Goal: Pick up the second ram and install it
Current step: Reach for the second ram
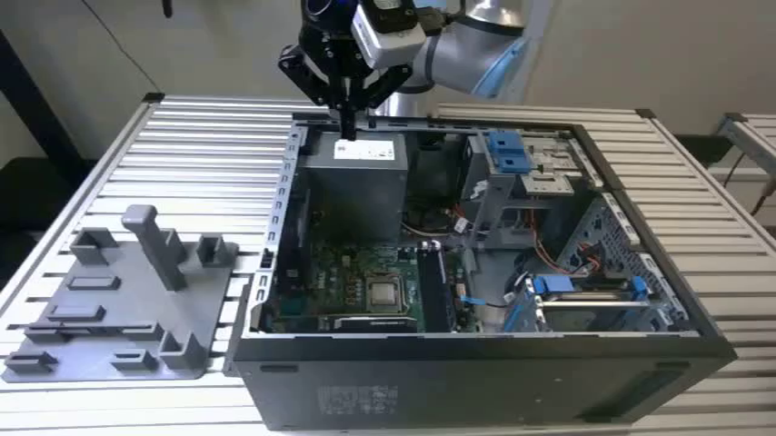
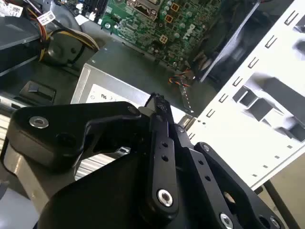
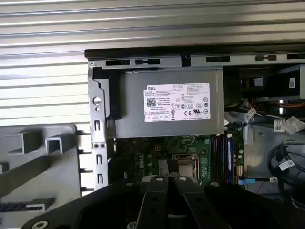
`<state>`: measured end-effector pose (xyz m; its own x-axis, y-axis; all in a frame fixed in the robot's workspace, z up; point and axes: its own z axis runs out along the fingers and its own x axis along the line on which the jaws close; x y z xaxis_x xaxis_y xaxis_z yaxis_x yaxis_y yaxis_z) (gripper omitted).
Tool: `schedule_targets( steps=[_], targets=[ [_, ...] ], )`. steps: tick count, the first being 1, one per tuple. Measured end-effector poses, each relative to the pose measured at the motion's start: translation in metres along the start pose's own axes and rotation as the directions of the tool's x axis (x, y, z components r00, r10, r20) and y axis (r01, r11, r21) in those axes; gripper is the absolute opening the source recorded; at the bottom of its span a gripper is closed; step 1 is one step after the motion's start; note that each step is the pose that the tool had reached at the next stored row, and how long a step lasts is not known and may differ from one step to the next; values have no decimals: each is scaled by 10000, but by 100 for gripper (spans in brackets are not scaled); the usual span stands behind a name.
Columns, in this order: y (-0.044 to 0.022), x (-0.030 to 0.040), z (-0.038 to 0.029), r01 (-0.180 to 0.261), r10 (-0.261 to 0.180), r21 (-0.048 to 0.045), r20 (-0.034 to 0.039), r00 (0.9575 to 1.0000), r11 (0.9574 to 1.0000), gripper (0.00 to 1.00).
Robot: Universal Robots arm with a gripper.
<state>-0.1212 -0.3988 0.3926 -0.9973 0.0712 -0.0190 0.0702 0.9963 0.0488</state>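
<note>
Far off on the exterior view's left of my pincer, and lower down, the grey tray lies on the slatted surface. Its upright posts are there to keep parts standing for a clean pinch, and I see a dark stick among them.

My pincer hangs just above the power supply, at the far end of the open case. In the second wrist view its fingers are drawn together with nothing between them. I take the dark stick in the tray to be the second ram. It is seen only small and away from the fingers, so this is a judgement. Once held by its flat faces and hanging downward, its lower edge would be free to meet a slot.

Below my pincer and nearer the camera lies the motherboard. The long memory slots run a little toward the exterior view's right of my fingertips. They are well apart from my empty fingers, and the ram is not yet lifted or seated.

Further right, level with my pincer, the blue clips sit on the drive bays, out of the way.
</note>
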Motion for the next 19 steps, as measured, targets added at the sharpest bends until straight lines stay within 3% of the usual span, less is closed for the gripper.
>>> schedule_targets(
  steps=[12,19],
  targets=[
    [0,8,-1,-1,1,1,0,10000,10000,11],
    [-5,75,-1,0,0,0,-1,10000,10000,11]
  ],
)
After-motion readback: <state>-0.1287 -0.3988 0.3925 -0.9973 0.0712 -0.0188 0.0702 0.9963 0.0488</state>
